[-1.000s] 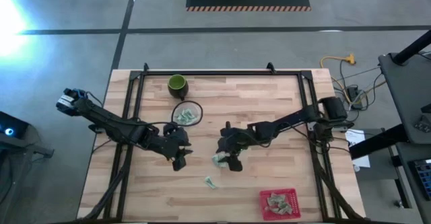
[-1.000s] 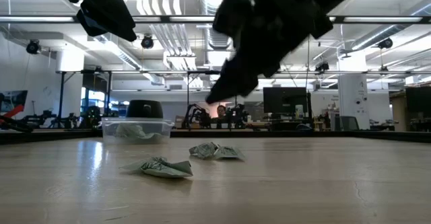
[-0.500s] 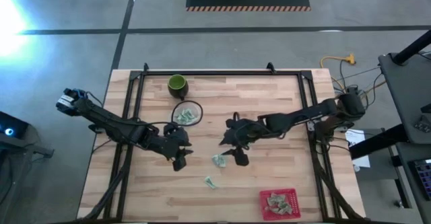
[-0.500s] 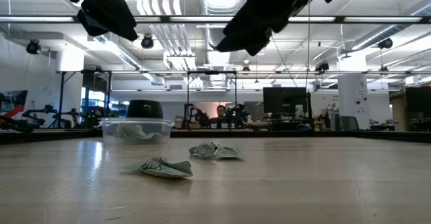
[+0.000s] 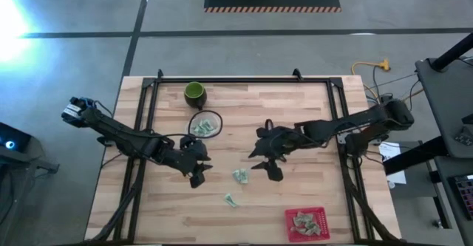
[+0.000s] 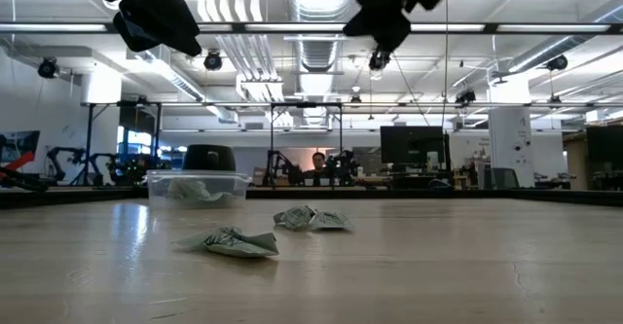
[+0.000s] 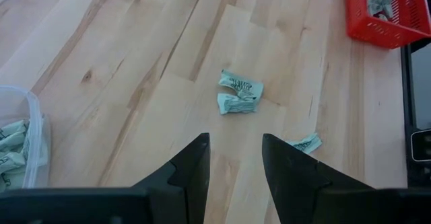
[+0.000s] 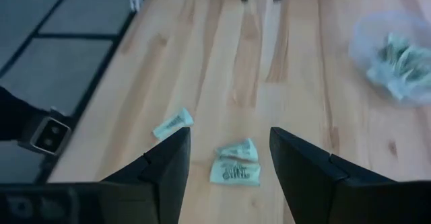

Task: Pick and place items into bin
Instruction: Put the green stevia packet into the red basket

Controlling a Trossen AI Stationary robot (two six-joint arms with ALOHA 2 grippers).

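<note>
Two clumps of pale green-and-white packets lie flat on the wood: a crumpled pair (image 5: 240,176) (image 7: 239,94) (image 8: 234,163) and a single one (image 5: 230,199) (image 7: 306,143) (image 8: 173,124) nearer the near edge. My left gripper (image 5: 196,175) (image 7: 234,158) hovers open to the left of the pair. My right gripper (image 5: 270,169) (image 8: 229,158) hovers open to the right of it and above it. In the low view both packets (image 6: 229,241) (image 6: 311,219) rest on the table, with both arms high overhead. The red bin (image 5: 307,224) holds several packets.
A clear round container (image 5: 205,125) (image 6: 195,188) with more packets stands behind the left gripper. A dark green cup (image 5: 194,93) sits near the far edge. The red bin (image 7: 384,12) is at the near right corner. Black frame rails (image 5: 144,128) run along both table sides.
My right gripper has risen from just above the crumpled packet pair and drawn back toward the table's right. The packets have stayed where they were.
</note>
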